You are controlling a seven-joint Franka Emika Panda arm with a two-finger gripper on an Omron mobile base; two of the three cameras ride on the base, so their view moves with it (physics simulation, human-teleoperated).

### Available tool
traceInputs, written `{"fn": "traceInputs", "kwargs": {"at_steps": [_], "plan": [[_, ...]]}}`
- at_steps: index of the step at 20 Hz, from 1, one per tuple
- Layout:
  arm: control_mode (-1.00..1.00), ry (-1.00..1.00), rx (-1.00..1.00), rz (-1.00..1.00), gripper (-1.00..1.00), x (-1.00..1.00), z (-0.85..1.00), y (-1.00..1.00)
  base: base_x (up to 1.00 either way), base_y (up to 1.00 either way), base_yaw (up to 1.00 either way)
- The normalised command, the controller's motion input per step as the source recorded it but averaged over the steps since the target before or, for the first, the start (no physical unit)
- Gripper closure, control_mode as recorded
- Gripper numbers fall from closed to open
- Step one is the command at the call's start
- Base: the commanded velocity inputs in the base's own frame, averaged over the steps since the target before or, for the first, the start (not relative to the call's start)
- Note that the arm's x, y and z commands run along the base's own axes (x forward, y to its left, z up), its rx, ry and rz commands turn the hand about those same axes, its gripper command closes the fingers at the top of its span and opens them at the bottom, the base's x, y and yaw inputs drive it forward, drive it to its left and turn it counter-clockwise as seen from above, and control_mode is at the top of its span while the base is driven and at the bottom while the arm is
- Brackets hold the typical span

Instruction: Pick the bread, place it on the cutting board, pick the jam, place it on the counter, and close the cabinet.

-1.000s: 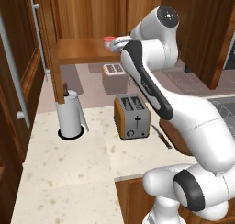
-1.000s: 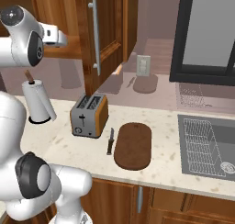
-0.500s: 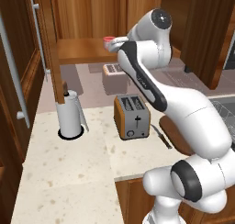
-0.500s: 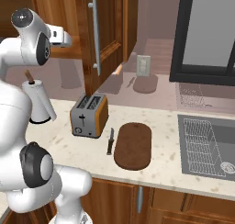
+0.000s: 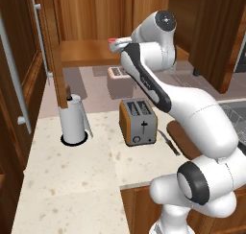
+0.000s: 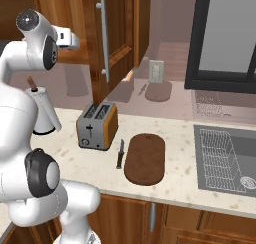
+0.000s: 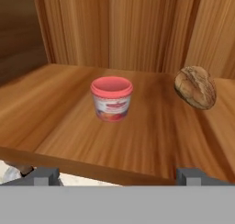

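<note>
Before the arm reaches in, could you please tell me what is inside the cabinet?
On the cabinet shelf stand the jam and, apart to its right, the bread. The hand view's edges cut off the shelf's far ends, so anything there is unseen.

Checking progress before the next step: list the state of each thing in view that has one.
cabinet: door open.
jam: upright on the cabinet shelf, not held.
bread: on the shelf beside the jam, apart from it.
cutting board: flat on the counter, nothing on it.
gripper: open, before the shelf edge.
</note>
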Motion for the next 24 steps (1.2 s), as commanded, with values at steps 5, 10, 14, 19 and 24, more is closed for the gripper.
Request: {"fn": "traceInputs", "kwargs": {"at_steps": [5,10,14,19,24], "plan": [[-1.00,-0.01,0.00,0.00,-1.00,0.14,-0.04,0.11,0.00,0.00,0.00],[-1.00,0.00,0.00,0.00,-1.00,0.12,-0.10,0.09,0.00,0.00,0.00],[-1.00,0.00,0.00,0.00,-1.00,0.17,-0.07,0.04,0.00,0.00,0.00],[-1.00,0.00,0.00,0.00,-1.00,0.28,-0.04,0.01,0.00,0.00,0.00],[-1.00,0.00,0.00,0.00,-1.00,0.28,0.00,0.01,0.00,0.00,0.00]]}}
